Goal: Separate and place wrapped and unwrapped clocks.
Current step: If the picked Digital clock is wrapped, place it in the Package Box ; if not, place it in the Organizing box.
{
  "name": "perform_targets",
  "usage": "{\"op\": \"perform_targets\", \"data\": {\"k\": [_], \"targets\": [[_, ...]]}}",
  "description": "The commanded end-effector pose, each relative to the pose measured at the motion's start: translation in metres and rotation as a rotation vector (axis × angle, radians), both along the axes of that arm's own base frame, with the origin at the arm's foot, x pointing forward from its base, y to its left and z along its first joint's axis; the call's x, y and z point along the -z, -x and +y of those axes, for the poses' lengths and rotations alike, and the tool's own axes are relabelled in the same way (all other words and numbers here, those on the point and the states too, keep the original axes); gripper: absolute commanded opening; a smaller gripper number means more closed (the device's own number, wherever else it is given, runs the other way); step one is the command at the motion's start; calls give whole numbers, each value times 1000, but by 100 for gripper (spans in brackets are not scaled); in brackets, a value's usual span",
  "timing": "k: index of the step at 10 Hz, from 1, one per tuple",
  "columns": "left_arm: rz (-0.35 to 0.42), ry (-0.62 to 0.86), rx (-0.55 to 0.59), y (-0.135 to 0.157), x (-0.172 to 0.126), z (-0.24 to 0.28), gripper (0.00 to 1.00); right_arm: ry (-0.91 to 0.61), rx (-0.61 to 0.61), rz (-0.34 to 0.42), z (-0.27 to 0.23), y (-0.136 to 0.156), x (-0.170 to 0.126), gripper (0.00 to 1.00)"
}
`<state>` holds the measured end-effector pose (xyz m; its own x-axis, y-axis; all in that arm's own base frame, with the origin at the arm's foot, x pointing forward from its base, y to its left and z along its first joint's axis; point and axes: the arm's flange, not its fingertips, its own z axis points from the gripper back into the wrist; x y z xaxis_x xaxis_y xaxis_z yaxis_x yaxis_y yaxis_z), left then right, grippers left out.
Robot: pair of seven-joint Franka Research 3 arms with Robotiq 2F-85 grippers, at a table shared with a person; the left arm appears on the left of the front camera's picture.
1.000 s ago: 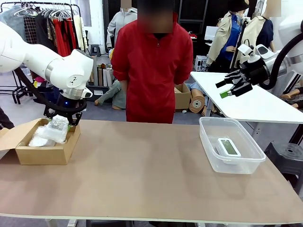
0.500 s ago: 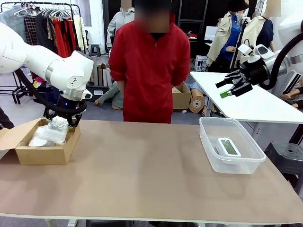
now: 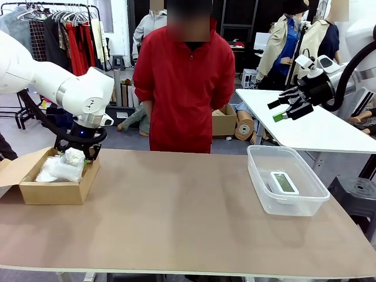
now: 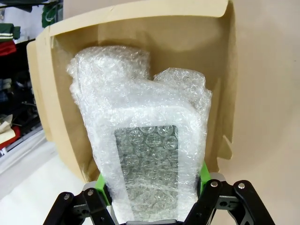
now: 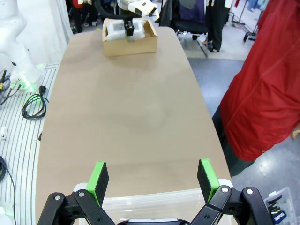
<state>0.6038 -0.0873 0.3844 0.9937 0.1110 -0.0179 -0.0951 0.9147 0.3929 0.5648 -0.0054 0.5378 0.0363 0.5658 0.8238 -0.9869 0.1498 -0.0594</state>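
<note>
Table (image 3: 188, 211) first: a plain tan top, bare across its middle, with a cardboard box (image 3: 56, 188) at its left end and a clear plastic tub (image 3: 261, 188) near its right end. Beyond the far edge stands a person in a red jacket (image 3: 185, 88), and behind them the room is crowded with a clothes rack (image 3: 64, 29), more cartons on the floor and a white side table (image 3: 311, 126) at the right. My left pincer (image 3: 75, 154) hangs over the far end of the box, clamped on a wrapped clock (image 4: 150, 164) by its long sides, green pads pressed into the bubble wrap. In the left wrist view the clock's long axis runs straight out from between my fingers into the open box, its screen face turned toward the camera. A second wrapped clock (image 4: 110, 77) lies in the box beneath and beyond it, just touching it. The unwrapped clock (image 3: 284, 183) lies flat on the floor of the tub, screen up, its long axis running from the table's near edge toward the far one. My right pincer (image 3: 289, 104) is raised above the far right corner, well apart from the tub, jaws spread wide and holding nothing.
</note>
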Motion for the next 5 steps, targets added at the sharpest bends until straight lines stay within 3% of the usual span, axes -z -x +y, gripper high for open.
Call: {"op": "perform_targets", "data": {"k": [1, 5], "targets": [[-12, 43, 31, -7, 4, 7, 0, 1, -11, -14, 0, 2, -1, 100], [-5, 60, 37, -11, 12, 5, 0, 1, -11, -14, 0, 2, -1, 100]]}}
